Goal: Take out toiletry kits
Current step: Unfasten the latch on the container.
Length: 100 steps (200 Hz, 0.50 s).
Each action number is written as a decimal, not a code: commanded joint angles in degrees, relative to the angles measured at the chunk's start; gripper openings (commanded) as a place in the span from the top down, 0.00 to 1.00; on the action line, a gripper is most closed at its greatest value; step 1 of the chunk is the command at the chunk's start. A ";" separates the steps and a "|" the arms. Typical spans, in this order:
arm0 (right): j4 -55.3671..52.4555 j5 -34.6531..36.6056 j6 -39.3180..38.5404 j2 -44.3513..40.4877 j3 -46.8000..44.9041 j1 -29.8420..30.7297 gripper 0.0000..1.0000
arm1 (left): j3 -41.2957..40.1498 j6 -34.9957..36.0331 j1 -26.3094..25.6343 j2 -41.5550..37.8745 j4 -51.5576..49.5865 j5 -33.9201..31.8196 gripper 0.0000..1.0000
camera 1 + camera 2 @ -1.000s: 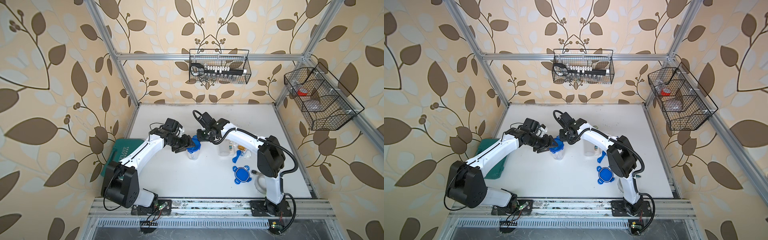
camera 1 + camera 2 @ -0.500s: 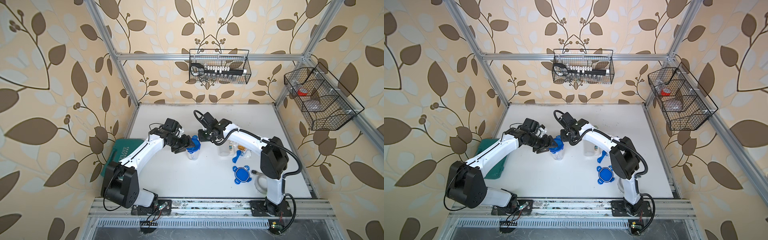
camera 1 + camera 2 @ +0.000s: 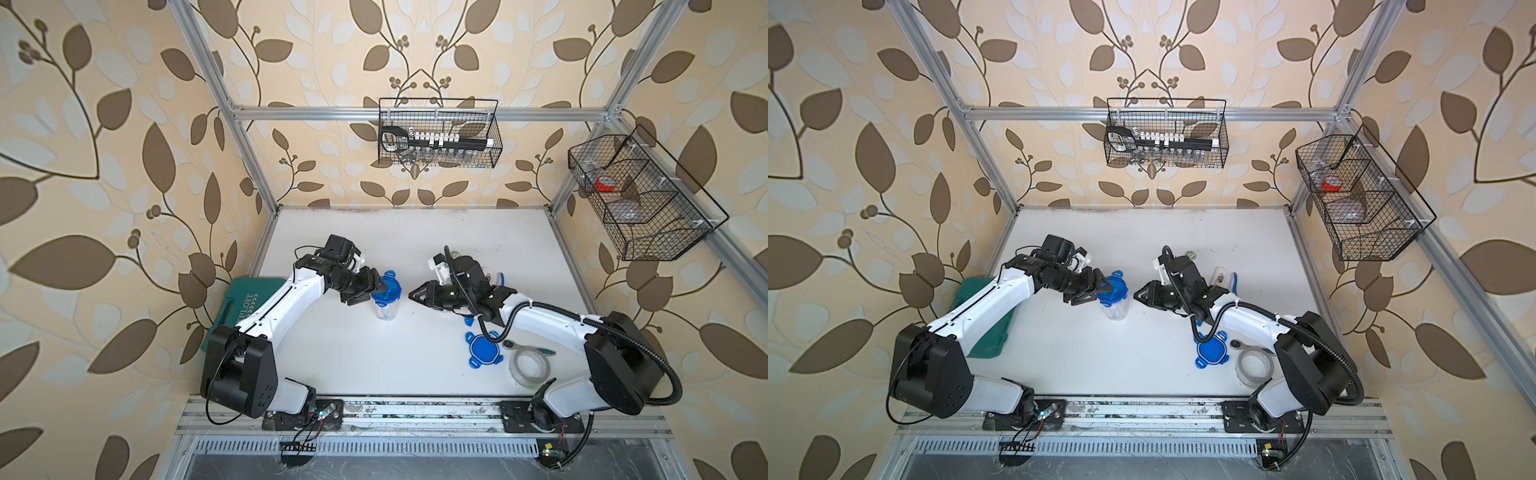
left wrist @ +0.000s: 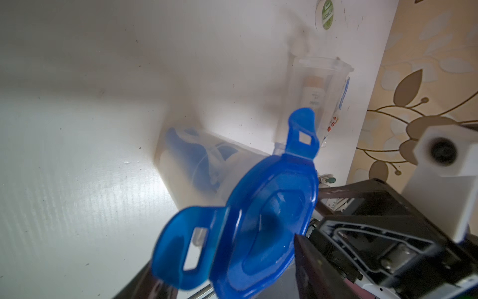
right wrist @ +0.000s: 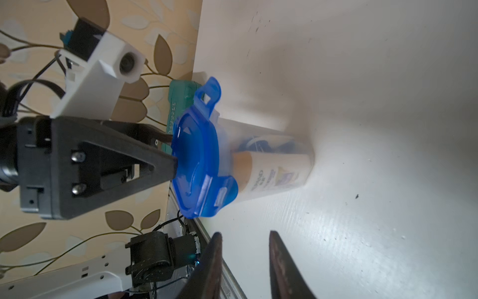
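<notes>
left jaws: clamped on blue lid (image 5: 196, 155) | right jaws: narrowly parted, empty | risk: unheld jar (image 3: 386, 311) may be tipped when lid is pulled, toiletry kit (image 5: 271, 173) spilled

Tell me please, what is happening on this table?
The fingers of the left gripper grip the blue lid, which sits on the clear jar in mid-table. The toiletry kit is inside, a white bottle showing. The right gripper hovers beside, fingers apart and empty. A second jar stands open; a loose lid lies nearby.
</notes>
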 commanded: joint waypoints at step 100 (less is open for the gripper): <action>46.42 -12.30 21.17 14.29 -7.57 -1.50 0.57 | -2.79 -0.89 0.21 1.23 0.64 -0.64 0.35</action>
